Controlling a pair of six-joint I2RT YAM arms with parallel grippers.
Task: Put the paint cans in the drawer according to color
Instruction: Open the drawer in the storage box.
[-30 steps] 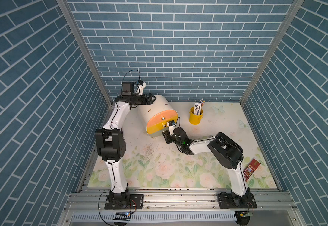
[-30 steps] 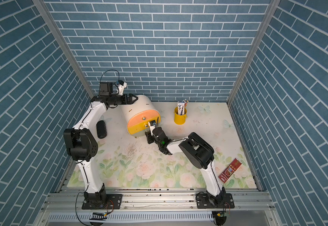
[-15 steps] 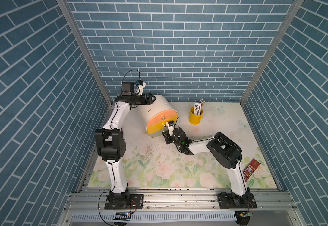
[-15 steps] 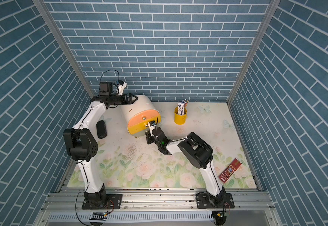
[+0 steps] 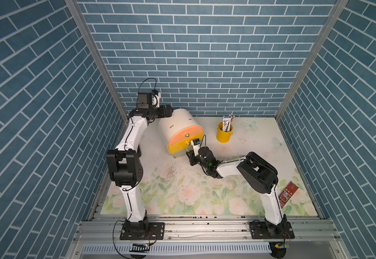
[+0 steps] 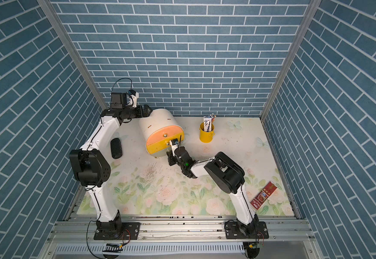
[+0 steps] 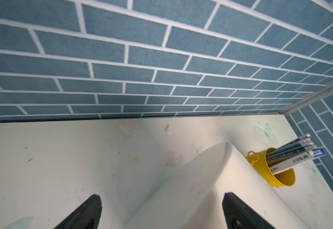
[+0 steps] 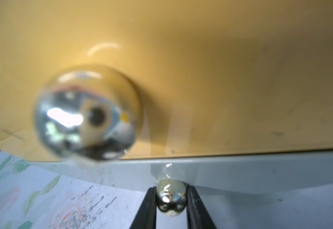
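The drawer cabinet (image 5: 178, 125) (image 6: 158, 122) is cream with an arched top and stands at the back left, showing peach, yellow and grey fronts. My right gripper (image 8: 171, 198) (image 5: 190, 154) is low at the grey bottom front. It is shut on that drawer's small brass knob (image 8: 171, 195). The yellow drawer's knob (image 8: 86, 113) looms blurred beside it. My left gripper (image 7: 161, 198) (image 5: 170, 111) is open behind the cabinet, with its fingers straddling the cabinet's cream back edge (image 7: 201, 178). No paint cans are in view.
A yellow bucket (image 5: 224, 134) (image 7: 276, 174) holding pencils and a carton stands right of the cabinet. A red packet (image 5: 286, 194) lies near the right wall. A black oblong object (image 6: 116, 148) lies by the left arm. Brick walls enclose three sides.
The right gripper has shifted very slightly at the cabinet's lower front. The left arm has moved slightly to the left, and the cabinet has not visibly moved.
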